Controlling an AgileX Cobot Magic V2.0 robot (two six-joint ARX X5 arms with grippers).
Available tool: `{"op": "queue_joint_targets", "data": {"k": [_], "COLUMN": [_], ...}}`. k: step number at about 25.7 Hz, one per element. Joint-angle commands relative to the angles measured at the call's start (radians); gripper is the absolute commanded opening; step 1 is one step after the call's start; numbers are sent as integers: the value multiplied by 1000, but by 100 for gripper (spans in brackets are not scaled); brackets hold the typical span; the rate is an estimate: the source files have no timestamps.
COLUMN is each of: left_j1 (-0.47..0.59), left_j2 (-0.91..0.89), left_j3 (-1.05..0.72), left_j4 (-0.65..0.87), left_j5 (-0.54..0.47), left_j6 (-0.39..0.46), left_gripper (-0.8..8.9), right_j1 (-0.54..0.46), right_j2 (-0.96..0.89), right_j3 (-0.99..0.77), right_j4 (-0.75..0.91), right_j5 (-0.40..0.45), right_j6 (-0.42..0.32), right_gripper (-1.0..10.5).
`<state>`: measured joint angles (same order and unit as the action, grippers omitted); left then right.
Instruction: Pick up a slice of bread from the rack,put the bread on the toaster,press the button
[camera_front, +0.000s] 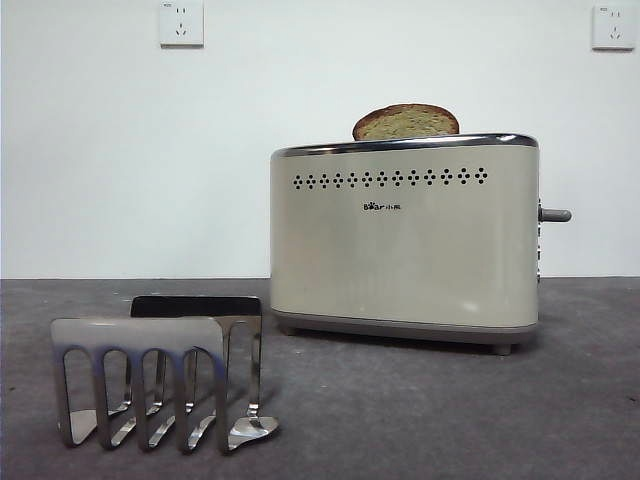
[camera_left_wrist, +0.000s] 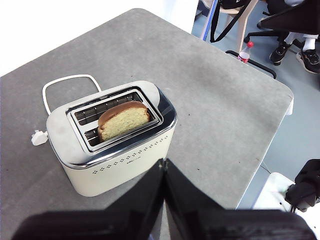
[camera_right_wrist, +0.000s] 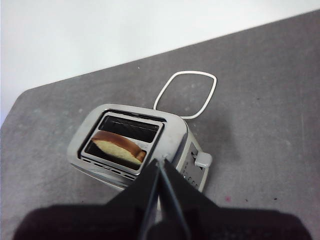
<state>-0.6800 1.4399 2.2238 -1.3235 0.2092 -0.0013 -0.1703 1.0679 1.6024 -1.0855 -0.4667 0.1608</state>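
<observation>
Cream-beige box toaster with its chrome top rim stands on the grey table; the thick slice of bread with dark brown crust sits in the toaster's nearer slot, its domed top above the rim; the short grey lever button juts from the toaster's narrow end; the shiny steel toast rack stands apart, in front of the toaster; above the toaster, the left gripper and the right gripper both hover, each with its jaws pressed together, holding nothing.
</observation>
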Motion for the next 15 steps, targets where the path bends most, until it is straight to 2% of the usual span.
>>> {"op": "queue_joint_targets", "data": {"k": [1, 3, 8, 11, 15], "left_j1": [3, 6, 31, 72, 181], "left_j2": [2, -8, -80, -181, -374], "left_j3": [-6, -6, -61, -206, -528], "left_j4": [3, 4, 27, 158, 442], "left_j5": [-2, -6, 0, 1, 0], "left_j6": [19, 157, 295, 313, 304], "left_gripper": [-3, -3, -3, -3, -3], "right_j1": [1, 1, 1, 1, 1], "right_j2": [32, 62, 135, 180, 239], "right_j3": [1, 1, 1, 1, 1], "right_j4": [0, 0, 0, 0, 0], "right_j5": [6, 17, 74, 109, 182], "right_j6": [-8, -8, -8, -8, -8], "right_gripper": [0, 0, 0, 0, 0]}}
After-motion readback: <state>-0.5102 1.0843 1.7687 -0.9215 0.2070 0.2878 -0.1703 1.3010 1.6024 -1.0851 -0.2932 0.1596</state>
